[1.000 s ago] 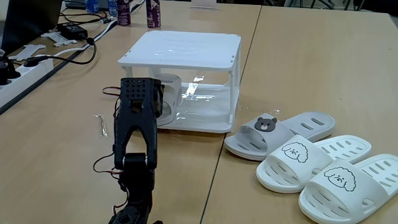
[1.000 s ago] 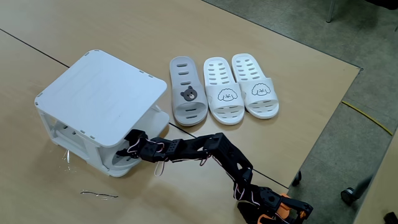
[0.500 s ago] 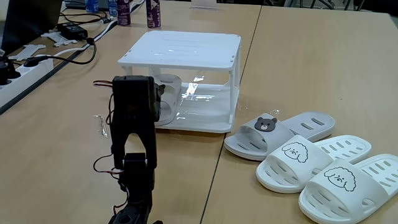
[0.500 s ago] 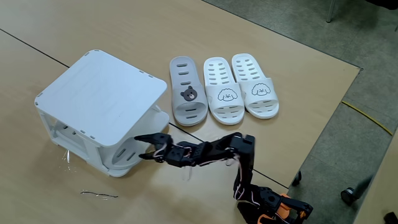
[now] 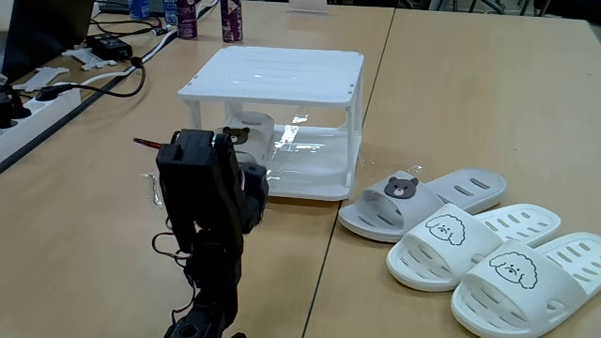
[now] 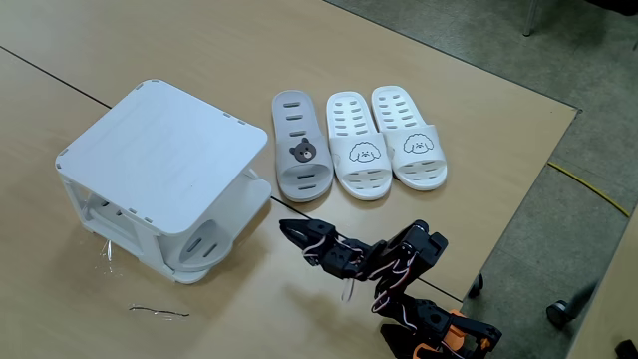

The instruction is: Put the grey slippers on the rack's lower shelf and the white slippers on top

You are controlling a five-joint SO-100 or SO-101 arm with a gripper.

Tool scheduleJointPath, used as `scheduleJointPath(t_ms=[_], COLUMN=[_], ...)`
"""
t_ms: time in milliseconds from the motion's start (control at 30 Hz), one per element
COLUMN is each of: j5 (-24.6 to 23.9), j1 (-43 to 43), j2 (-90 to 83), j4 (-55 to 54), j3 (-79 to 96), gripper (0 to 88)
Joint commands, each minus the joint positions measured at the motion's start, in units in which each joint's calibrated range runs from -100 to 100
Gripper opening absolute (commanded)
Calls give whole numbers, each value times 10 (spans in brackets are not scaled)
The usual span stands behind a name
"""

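One of the grey slippers [image 6: 302, 160] lies on the table right of the rack [image 6: 159, 150], bear badge up, also seen in the other fixed view as the grey slipper [image 5: 418, 199]. Another grey slipper [image 6: 204, 245] lies on the lower shelf [image 5: 315, 174], its strap showing under the top tier [image 5: 252, 131]. The white slippers [image 6: 384, 140] lie side by side beside the grey one, and appear again as white slippers [image 5: 493, 258]. My gripper [image 6: 292, 236] hangs low over the table just right of the rack, apart from it, open and holding nothing.
A bent wire [image 6: 159, 311] lies on the table in front of the rack. Cables and a power strip [image 5: 42, 94] run along the far left, with bottles [image 5: 230, 19] behind the rack. The table edge [image 6: 518, 199] drops off right of the slippers.
My gripper has pulled back out of the rack's lower tier to the right, leaving the grey slipper on that shelf. The arm has folded toward its base.
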Motion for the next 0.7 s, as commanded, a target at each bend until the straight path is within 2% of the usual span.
scheduleJointPath(t_ms=[0, 167, 433, 567, 667], j5=[4, 4, 4, 4, 4], j1=[4, 55, 183, 217, 226], j2=[52, 184, 373, 442, 474], j4=[-129, -215, -215, -215, -215], j3=[35, -40, -281, -372, -427], gripper=[9, 11, 20, 162, 204])
